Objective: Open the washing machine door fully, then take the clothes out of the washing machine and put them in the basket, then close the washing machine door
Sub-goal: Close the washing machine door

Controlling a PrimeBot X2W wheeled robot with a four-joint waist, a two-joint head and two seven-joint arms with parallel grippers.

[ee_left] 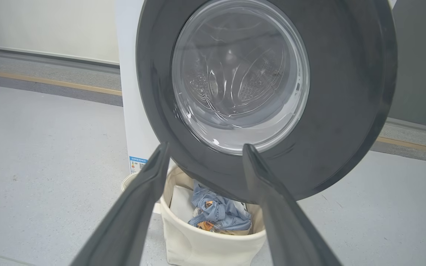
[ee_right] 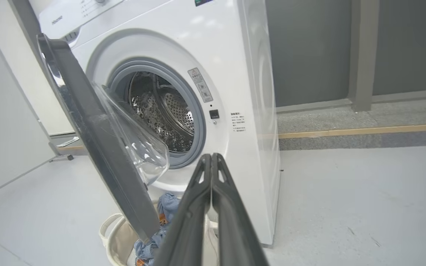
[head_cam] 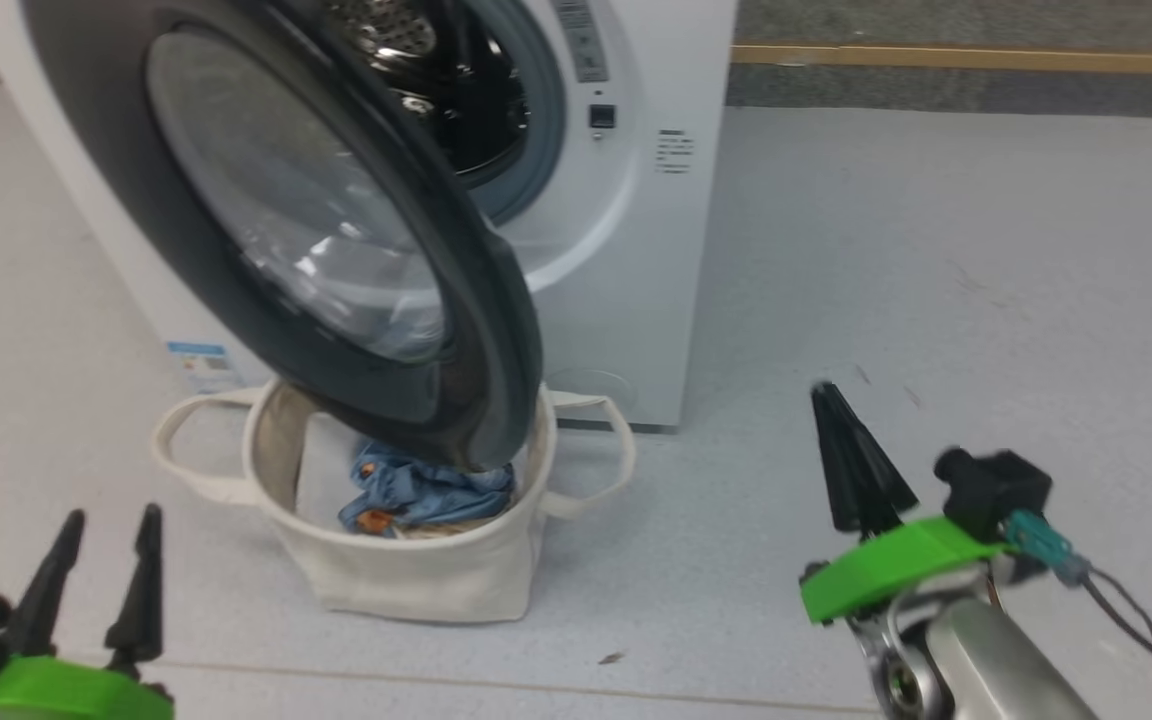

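At the near left corner of the floor (head_cam: 936, 250) in the head view we see our left gripper (head_cam: 113, 513), released, its two dark fingers standing apart with only air between them; in the left wrist view the same gripper (ee_left: 206, 146) points at the lower rim of the washing machine door (ee_left: 264, 92) without touching it. Just to its right the basket (head_cam: 416, 580) stands on the floor against the foot of the washing machine (head_cam: 626, 250), and the clothes (head_cam: 426, 490) lie inside it, a crumpled light blue garment with small orange prints on top. The left wrist view shows that heap (ee_left: 216, 214) low inside the canvas tub (ee_left: 198, 244). The washing machine door (head_cam: 286, 220) stands partly open, swung out from its left side, so that its black lower rim hangs over the basket's mouth; we cannot tell whether they touch. Behind the door the drum (head_cam: 456, 90) shows perforated steel inside its grey rim, and a blue sticker (head_cam: 198, 362) sits low on the white front. The washer stands towards the far left of the floor. Over the near right part of the floor our right gripper (head_cam: 824, 392) is clenched, fingers pressed together into one black point and grasping nothing; the right wrist view shows these fingers (ee_right: 212, 156) closed, aimed at the washer's front (ee_right: 235, 55), well apart from it
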